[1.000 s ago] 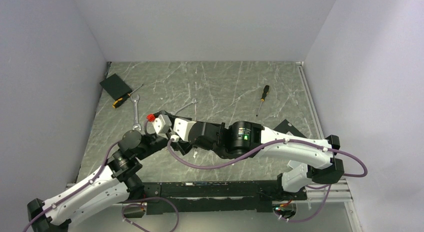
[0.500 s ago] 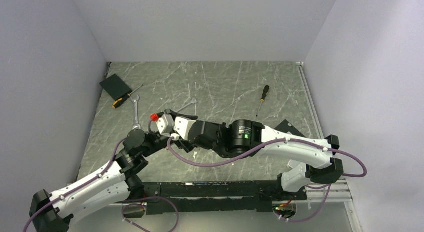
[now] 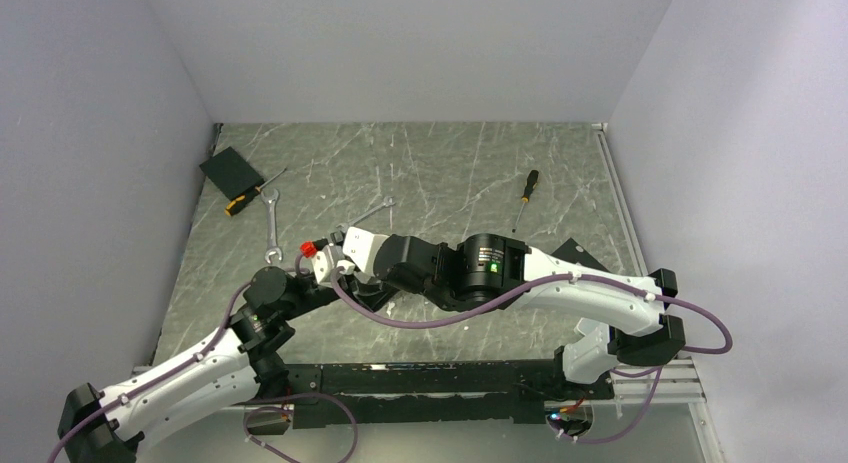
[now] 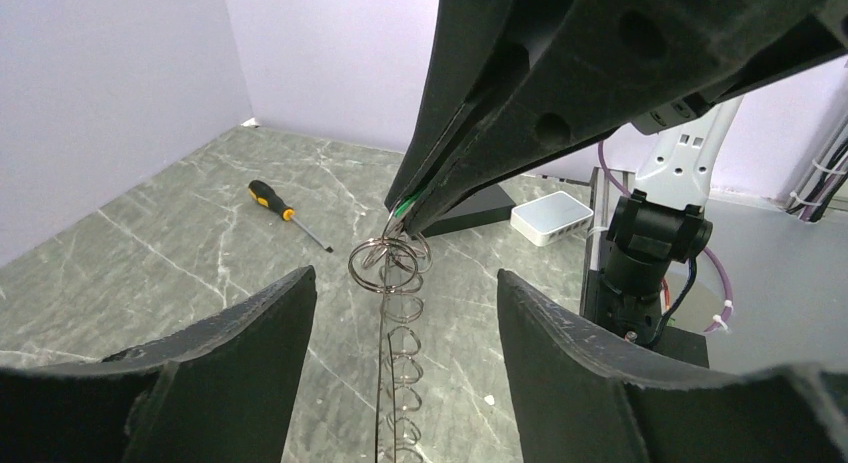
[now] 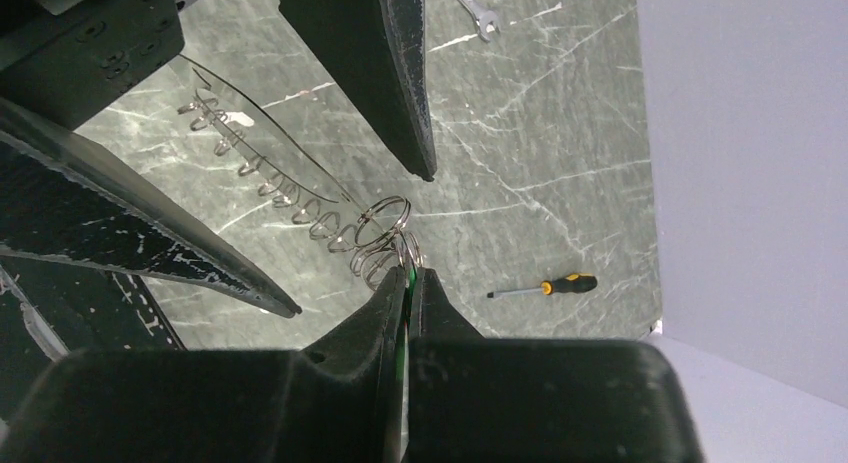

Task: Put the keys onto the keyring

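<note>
We see the keyring [image 4: 385, 266] as smooth, glossy bright metal wire. The green key [image 4: 403, 207] looks like shiny plastic. The right gripper [image 4: 401, 213] and left gripper [image 4: 400, 295] have matt black, grainy plastic fingers. The table [image 4: 150, 253] is marbled grey with a dull sheen. At ten o'clock from the keyring, the screwdriver [image 4: 270, 196] has a glossy handle.

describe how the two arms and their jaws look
Both the left arm and right arm have white shell links between black cylindrical joints, each trailed by a purple cable. The right arm's black motor shows a green light and white lettering. The jaws are matte black, long, tapered, with scuffed edges.
</note>
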Tool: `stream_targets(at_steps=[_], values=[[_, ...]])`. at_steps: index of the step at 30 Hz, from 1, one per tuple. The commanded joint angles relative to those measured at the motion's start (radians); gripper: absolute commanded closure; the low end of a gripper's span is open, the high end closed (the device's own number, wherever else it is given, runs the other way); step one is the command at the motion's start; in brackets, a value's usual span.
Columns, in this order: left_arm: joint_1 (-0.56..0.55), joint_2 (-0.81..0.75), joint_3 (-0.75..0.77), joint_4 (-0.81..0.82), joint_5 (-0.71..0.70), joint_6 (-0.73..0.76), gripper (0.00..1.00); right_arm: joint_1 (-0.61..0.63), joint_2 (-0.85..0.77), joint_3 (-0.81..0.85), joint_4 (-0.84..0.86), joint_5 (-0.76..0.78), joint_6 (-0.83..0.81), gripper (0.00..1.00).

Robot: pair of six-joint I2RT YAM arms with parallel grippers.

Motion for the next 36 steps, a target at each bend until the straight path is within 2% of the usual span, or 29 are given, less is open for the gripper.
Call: stream_targets(at_steps=[1,9,16,21,31,36], values=[[-0.004,0.015,0.003,0.064,0.002,0.020,0.33,0.002,-0.014,0.042,0.030,0.002,0.023,1.00],[-0.004,0.045,0.022,0.069,0.003,0.023,0.47,0.002,-0.016,0.042,0.032,-0.015,0.038,1.00],[-0.004,0.043,0.045,0.051,-0.012,0.038,0.46,0.003,-0.013,0.036,0.037,-0.021,0.042,1.00],[-0.005,0.044,0.060,0.024,0.003,0.040,0.55,0.003,-0.014,0.033,0.042,-0.024,0.044,1.00],[-0.004,0.043,0.066,0.009,0.013,0.038,0.58,0.003,-0.006,0.039,0.041,-0.035,0.051,1.00],[-0.004,0.044,0.063,0.008,0.041,0.060,0.69,0.003,-0.004,0.037,0.046,-0.043,0.054,1.00]])
